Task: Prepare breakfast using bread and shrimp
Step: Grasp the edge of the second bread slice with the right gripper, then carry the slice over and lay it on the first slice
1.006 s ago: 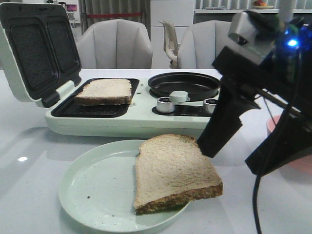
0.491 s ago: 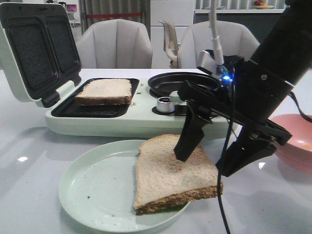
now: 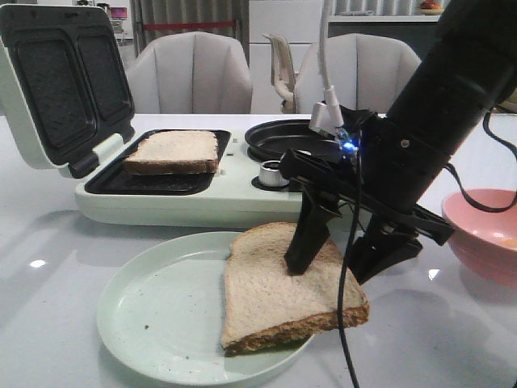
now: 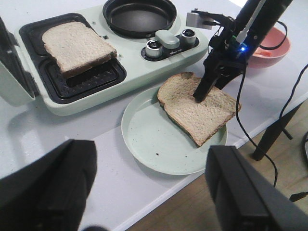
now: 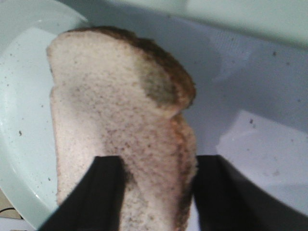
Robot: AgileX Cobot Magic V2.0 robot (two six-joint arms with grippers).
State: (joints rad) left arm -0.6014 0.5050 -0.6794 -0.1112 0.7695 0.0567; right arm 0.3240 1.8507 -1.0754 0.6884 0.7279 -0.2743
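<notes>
Lowered right claw (image 3: 335,263) straddles 1 of 2 bread slices (image 3: 279,287).

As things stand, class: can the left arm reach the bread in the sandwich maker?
Probably yes. The left gripper hangs open above the table edge, and that bread lies uncovered under the raised lid; the right gripper is busy at the plate's slice.

- You have a pale, glossy white bench (image 3: 48,323); its near edge shows in the left wrist view, with wood floor beyond.
- A pale green sandwich maker (image 3: 202,202) sits well back on it, lid propped open at your left (a round black pan is set in its right half).
- A pale green plate (image 3: 153,315) rests in front of the sandwich maker, near the edge.
- A pink bowl (image 3: 485,238) stands at the right, apart from the plate.
</notes>
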